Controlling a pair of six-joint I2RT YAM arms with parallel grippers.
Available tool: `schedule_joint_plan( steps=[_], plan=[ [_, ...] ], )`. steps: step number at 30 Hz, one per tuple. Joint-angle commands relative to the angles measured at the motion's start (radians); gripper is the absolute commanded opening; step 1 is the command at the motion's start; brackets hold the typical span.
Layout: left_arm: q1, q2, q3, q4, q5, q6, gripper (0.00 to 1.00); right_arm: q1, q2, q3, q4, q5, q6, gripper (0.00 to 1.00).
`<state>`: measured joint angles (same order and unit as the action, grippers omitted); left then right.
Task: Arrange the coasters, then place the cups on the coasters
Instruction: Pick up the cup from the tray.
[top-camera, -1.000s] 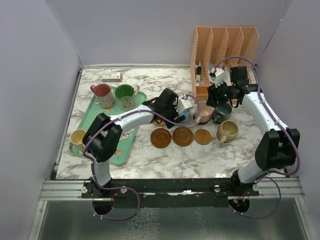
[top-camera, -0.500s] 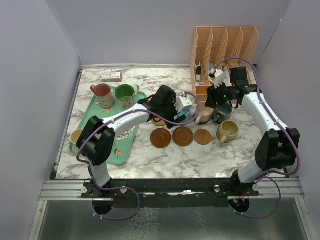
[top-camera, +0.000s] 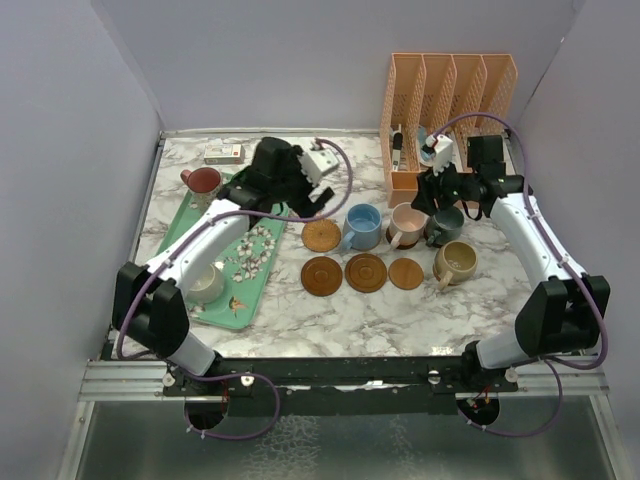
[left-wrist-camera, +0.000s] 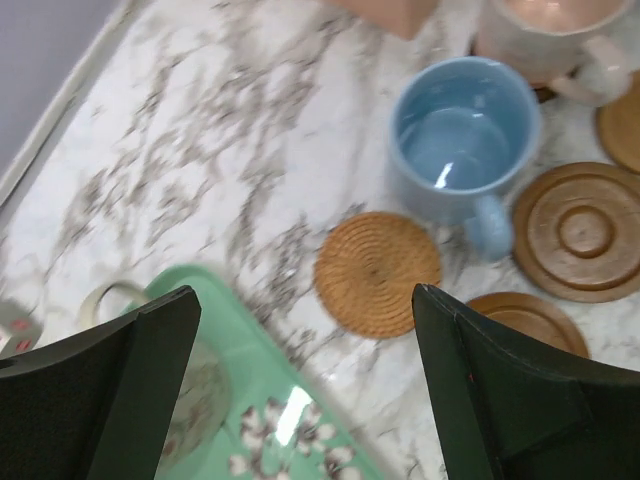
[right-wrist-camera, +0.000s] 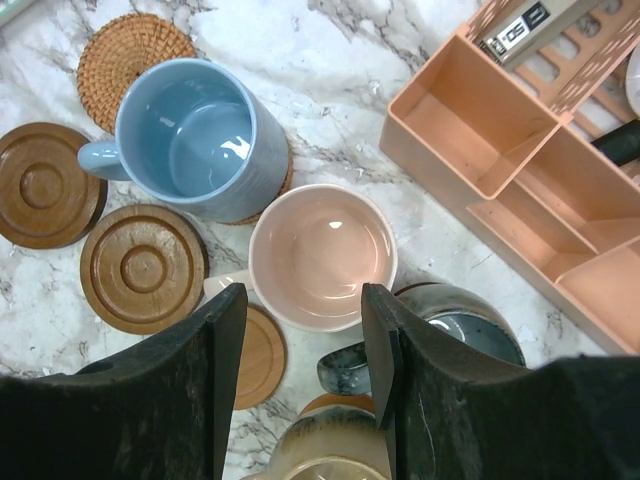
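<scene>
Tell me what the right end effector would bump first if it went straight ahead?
Probably the pink cup: it sits straight ahead of the right end effector, though depth is unclear.

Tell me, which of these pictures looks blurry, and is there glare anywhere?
Left wrist view: soft all over, the green tray most smeared. Right wrist view: sharp, with a white glint inside the blue cup. Top view: crisp and evenly lit.
</scene>
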<state>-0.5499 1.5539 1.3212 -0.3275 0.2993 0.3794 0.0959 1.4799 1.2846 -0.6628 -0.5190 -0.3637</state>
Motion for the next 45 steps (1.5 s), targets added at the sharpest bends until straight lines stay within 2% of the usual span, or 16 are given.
schedule_joint_plan(
  steps=[1, 5, 12, 18, 23, 26, 31, 45],
  plan=[
    [0.145, -0.096, 0.002, -0.073, 0.018, -0.006, 0.92, -0.007, -0.041, -0.016, 0.058, 0.004, -0.015, 0.51],
    [0.283, -0.156, -0.014, -0.172, 0.048, 0.025, 0.96, -0.007, -0.050, -0.024, 0.061, 0.006, -0.021, 0.53],
    [0.538, -0.225, -0.070, -0.398, 0.064, 0.077, 0.96, -0.007, -0.043, -0.028, 0.053, -0.014, -0.030, 0.60],
    [0.768, -0.297, -0.135, -0.499, -0.019, 0.177, 0.93, -0.008, -0.046, -0.030, 0.052, -0.016, -0.028, 0.72],
    [0.936, -0.326, -0.138, -0.564, -0.086, 0.270, 0.88, -0.007, -0.040, -0.038, 0.055, -0.021, -0.030, 0.74],
    [0.993, -0.328, -0.161, -0.565, -0.150, 0.317, 0.86, -0.007, -0.032, -0.038, 0.050, -0.031, -0.029, 0.74],
    [1.068, -0.295, -0.182, -0.566, -0.159, 0.370, 0.79, -0.007, -0.012, -0.035, 0.040, -0.043, -0.029, 0.74],
    [1.084, -0.138, -0.188, -0.559, -0.157, 0.398, 0.58, -0.007, 0.008, -0.031, 0.025, -0.052, -0.038, 0.74]
  ],
)
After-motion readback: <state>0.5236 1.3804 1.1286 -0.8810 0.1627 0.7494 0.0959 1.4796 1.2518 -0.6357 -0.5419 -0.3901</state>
